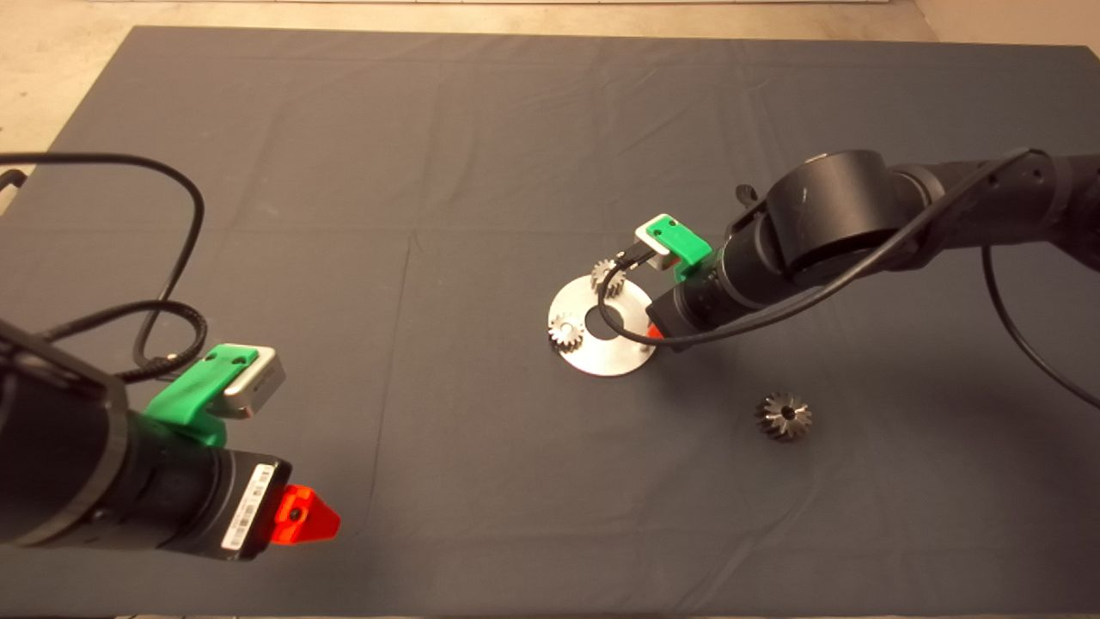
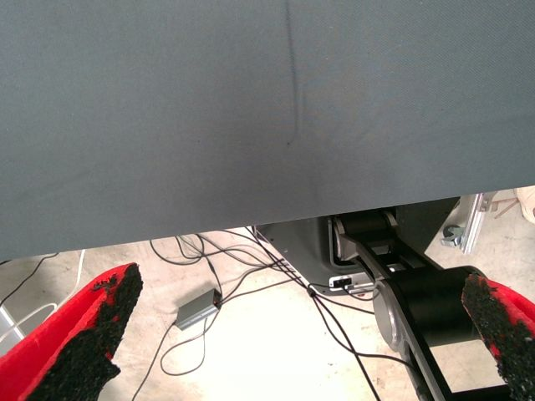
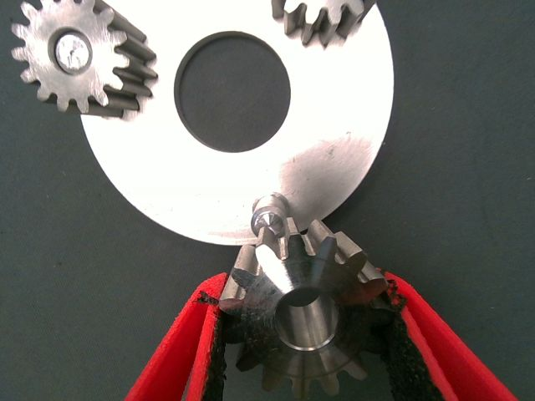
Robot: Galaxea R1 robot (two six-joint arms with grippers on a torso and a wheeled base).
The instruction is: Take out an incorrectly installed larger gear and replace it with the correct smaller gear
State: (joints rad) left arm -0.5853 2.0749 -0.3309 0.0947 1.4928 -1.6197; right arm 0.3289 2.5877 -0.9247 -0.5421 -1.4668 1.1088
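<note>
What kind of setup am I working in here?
Probably a lab test bench: a dark mat over a table, a round steel plate with small gears on it, and loose cables on a concrete floor.

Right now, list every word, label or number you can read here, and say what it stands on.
Nothing can be read.
White sticker on the left arm's wrist, just behind the left hand: barcode-like print, too small to read.
Gears, round steel plate and mat: no markings visible.
</note>
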